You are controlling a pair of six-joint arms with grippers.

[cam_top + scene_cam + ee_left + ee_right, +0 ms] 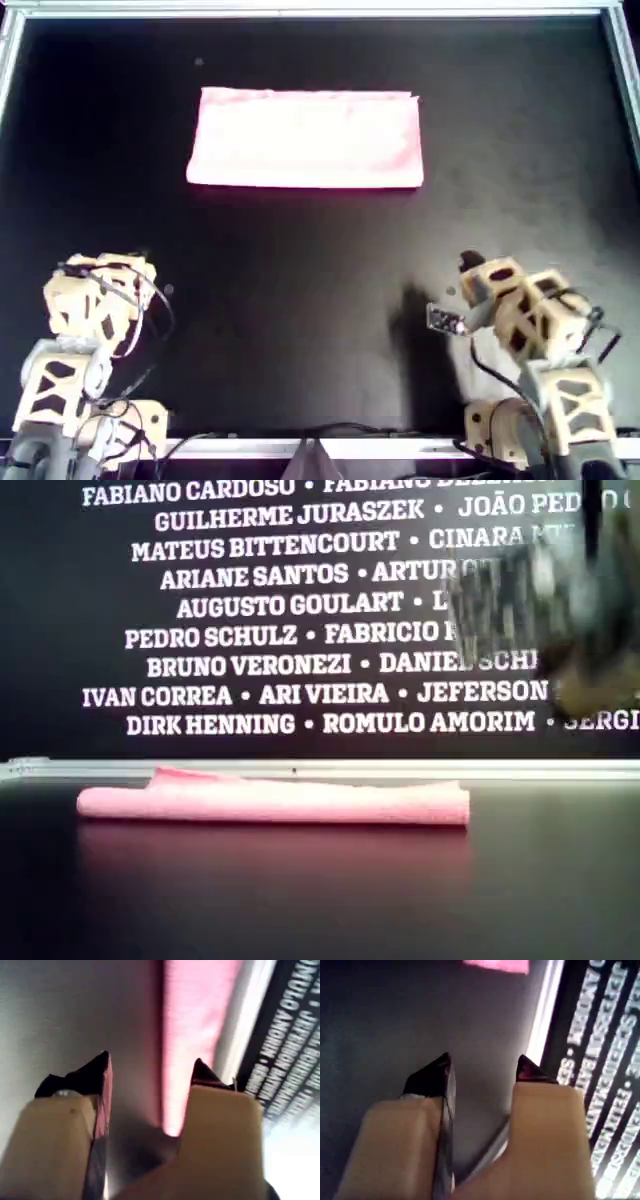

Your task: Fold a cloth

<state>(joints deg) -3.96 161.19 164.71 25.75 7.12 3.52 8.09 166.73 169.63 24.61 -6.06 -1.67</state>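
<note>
The light pink cloth (305, 140) lies flat as a long rectangle on the far half of the black table, apparently doubled over. In the exterior view it (270, 802) shows as a low layered strip. My first gripper (151, 1060) is open and empty above the table, short of the cloth (195, 1020). My second gripper (484, 1057) is open and empty, with only an end of the cloth (500, 965) far ahead. Both arms sit near the table's front edge in the overhead view, one at its left (95, 300), one at its right (520, 320).
A metal rail (320, 12) borders the table's far edge, with side rails. A dark wall with white names (300, 630) stands behind it. A blurred arm part (540, 610) fills the exterior view's upper right. Cables (150, 440) lie at the front edge.
</note>
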